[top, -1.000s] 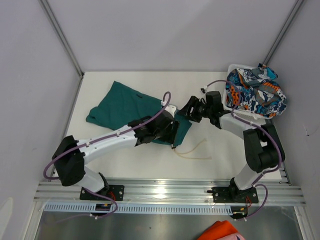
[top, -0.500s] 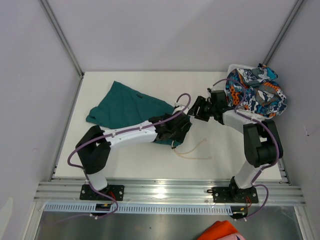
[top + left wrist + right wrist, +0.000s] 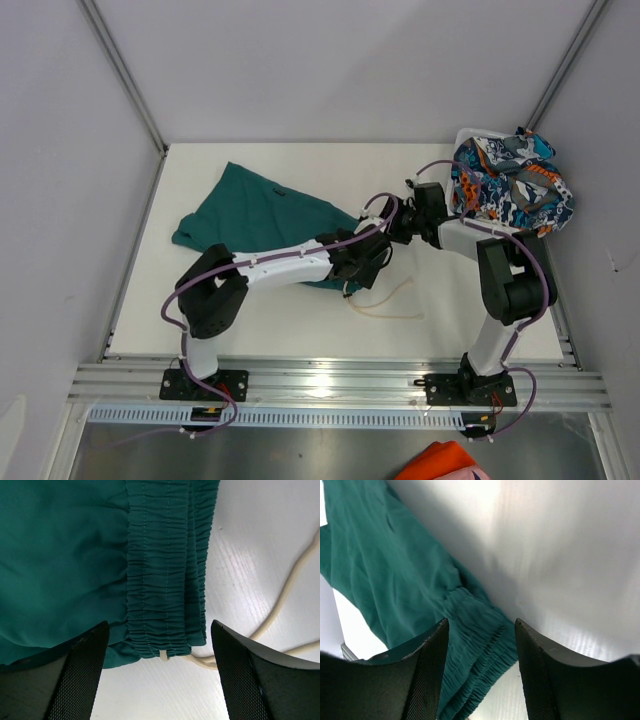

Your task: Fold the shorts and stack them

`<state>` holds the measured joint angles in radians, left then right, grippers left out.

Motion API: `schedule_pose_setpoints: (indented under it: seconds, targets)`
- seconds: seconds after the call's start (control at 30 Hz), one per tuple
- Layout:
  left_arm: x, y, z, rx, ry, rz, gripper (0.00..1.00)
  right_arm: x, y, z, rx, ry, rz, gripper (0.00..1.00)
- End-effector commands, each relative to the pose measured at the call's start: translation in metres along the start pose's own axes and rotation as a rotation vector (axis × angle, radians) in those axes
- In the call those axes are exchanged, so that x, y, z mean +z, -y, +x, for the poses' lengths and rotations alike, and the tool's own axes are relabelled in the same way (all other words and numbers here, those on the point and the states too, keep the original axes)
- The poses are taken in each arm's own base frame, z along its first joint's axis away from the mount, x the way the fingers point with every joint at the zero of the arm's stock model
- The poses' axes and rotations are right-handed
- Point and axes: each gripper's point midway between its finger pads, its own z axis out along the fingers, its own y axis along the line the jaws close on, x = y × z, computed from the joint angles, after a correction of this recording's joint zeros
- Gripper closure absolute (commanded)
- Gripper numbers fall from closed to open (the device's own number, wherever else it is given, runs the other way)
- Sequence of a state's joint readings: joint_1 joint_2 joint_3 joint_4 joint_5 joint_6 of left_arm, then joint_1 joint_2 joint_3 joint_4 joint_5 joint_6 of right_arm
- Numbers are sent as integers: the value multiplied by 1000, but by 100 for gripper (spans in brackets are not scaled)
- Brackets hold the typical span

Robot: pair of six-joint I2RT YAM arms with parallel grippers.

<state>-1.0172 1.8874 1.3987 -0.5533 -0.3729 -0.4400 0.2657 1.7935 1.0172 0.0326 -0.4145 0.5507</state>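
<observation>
The dark teal shorts (image 3: 250, 212) lie spread on the white table, their gathered waistband (image 3: 165, 580) pointing right. A pale drawstring (image 3: 385, 300) trails out of it across the table. My left gripper (image 3: 370, 256) hovers open over the waistband's end (image 3: 167, 645), one finger on each side. My right gripper (image 3: 396, 222) is open just above the other waistband corner, and the fabric shows between its fingers (image 3: 422, 675). The printed shorts (image 3: 510, 185) sit bunched in the basket at the back right.
The white mesh basket (image 3: 462, 140) stands at the table's far right corner. A plain orange cloth (image 3: 445, 462) lies below the arm rail. Both arms cross the middle of the table, close together.
My left gripper has moved right along the teal shorts to the waistband's end and opened wider. My right gripper shifted slightly and its jaws narrowed a little.
</observation>
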Motion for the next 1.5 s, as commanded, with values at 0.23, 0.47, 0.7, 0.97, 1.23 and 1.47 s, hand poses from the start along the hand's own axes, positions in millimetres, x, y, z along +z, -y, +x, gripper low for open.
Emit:
schedule_pose_setpoints:
  seconds: [0.23, 0.47, 0.7, 0.97, 1.23, 1.47]
  targets:
    - [4, -13, -8, 38, 6, -99, 15, 5, -26, -13, -64, 27, -89, 55]
    - [21, -22, 7, 1, -58, -50, 13, 4, -28, -8, -66, 19, -93, 67]
    - [24, -24, 15, -34, -87, 5, 14, 3, -33, -7, -72, 16, -106, 74]
    - [29, -17, 26, -48, -114, 68, 49, 5, -40, -3, -72, 1, -137, 82]
    - [14, -23, 18, -52, -81, 61, 63, 4, -43, -1, -73, -6, -147, 72]
    - [3, -30, 18, -63, -68, 48, 34, 8, -45, 1, -84, -10, -156, 45]
